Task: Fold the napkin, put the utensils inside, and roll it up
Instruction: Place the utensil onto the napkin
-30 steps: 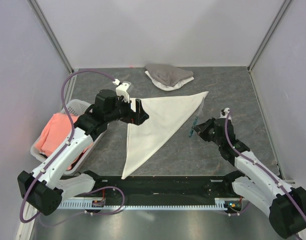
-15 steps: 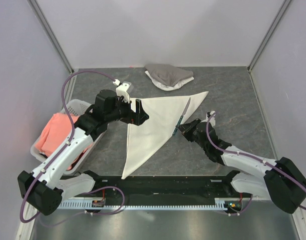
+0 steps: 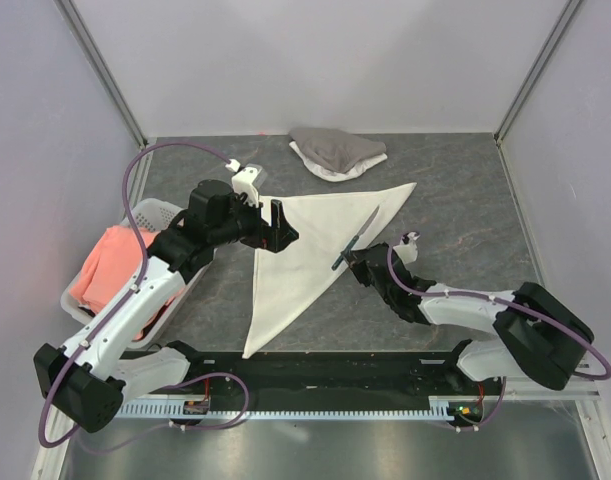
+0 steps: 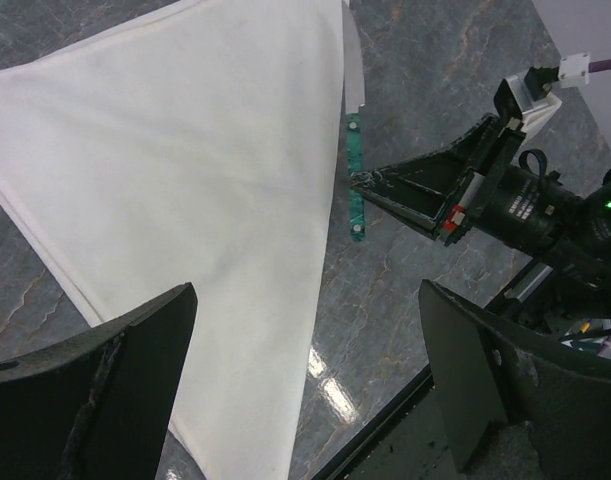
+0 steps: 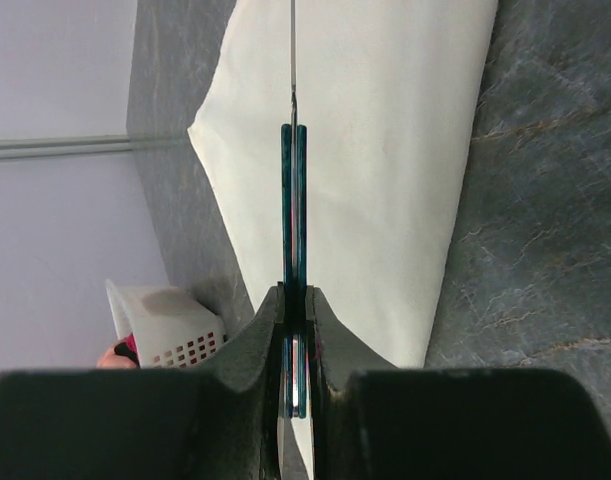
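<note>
Right gripper [image 3: 353, 262] holds the knife [image 3: 356, 238] at the edge of the folded napkin [image 3: 310, 250].

The napkin lies flat on the bench [image 3: 465, 210] as a cream triangle, its long edge running from the far right corner down to a near point by the arm bases. The right gripper is clenched on the dark teal handle of the knife, with the thin metal end pointing away over the cloth. Whether the knife touches the napkin cannot be told. The left gripper [image 3: 278, 228] hangs over the napkin's left corner, jaws spread wide and grasping nothing. A grey-and-white cloth heap [image 3: 335, 152] sits at the far edge. A white basket [image 3: 150, 212] with a salmon-pink cloth [image 3: 107, 265] stands at the left.
</note>
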`<state>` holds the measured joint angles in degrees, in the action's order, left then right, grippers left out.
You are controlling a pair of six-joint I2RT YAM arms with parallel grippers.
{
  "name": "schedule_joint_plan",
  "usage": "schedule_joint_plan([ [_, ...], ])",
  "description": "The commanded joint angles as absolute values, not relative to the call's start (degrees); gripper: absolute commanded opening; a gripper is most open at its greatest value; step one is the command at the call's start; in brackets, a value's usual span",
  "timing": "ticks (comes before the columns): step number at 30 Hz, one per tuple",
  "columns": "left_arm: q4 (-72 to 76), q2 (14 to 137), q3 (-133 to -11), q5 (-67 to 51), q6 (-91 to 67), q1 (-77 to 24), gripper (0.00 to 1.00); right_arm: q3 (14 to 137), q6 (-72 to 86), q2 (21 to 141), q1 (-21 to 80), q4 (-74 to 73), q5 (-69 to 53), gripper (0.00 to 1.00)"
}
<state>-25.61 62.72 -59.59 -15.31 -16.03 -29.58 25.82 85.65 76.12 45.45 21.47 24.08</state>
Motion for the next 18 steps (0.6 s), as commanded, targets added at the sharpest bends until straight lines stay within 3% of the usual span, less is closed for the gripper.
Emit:
schedule_joint_plan([
  [1,-23.5,61.2,-59.4,-16.5,-15.9,-29.3,1.00,29.6,88.1,80.6,46.8,26.2,25.2,0.00],
  [18,-23.4,60.8,-59.3,-16.5,-15.9,-29.3,1.00,34.0,91.1,89.6,49.4,24.2,25.9,0.00],
])
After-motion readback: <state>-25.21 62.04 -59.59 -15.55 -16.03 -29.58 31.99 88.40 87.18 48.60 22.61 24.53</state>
